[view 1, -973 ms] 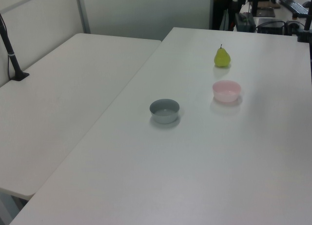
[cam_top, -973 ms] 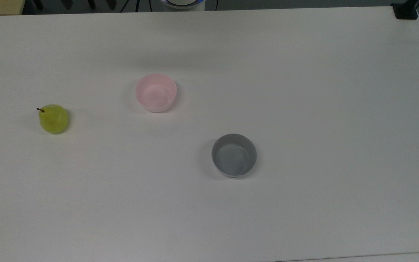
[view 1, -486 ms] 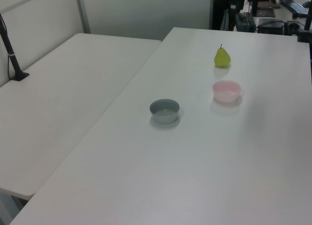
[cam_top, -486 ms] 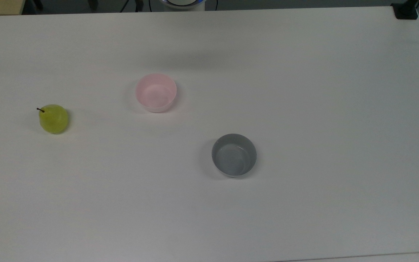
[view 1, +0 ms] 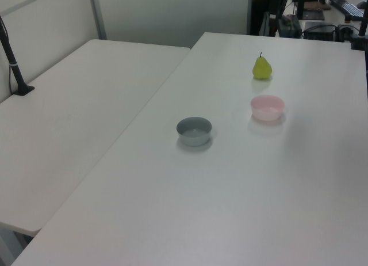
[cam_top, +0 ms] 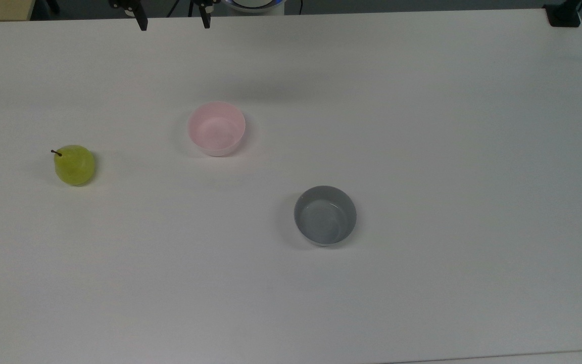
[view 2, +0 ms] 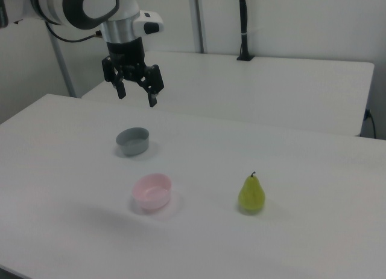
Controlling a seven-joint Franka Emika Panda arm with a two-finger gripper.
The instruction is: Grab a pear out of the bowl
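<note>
The pear (cam_top: 74, 165), yellow-green with a short dark stem, is standing upright on the table (cam_top: 422, 126), at 9 o'clock from the empty pink bowl (cam_top: 216, 128), apparently unmarked. The gripper (view 2: 136, 92) is hanging high above the table, jaws apart, holding nothing.

Small rounded pear (cam_top: 74, 165): yellow-green skin, dark brown stem. Small round smooth bowl (cam_top: 216, 128): pale pink, plain, no pattern. Second round bowl (cam_top: 325, 215): grey, plain. Flat bench (cam_top: 422, 126): uniform white. Two-finger pincer (view 2: 136, 92): black fingers, on a white and black arm (view 2: 90, 7).
</note>
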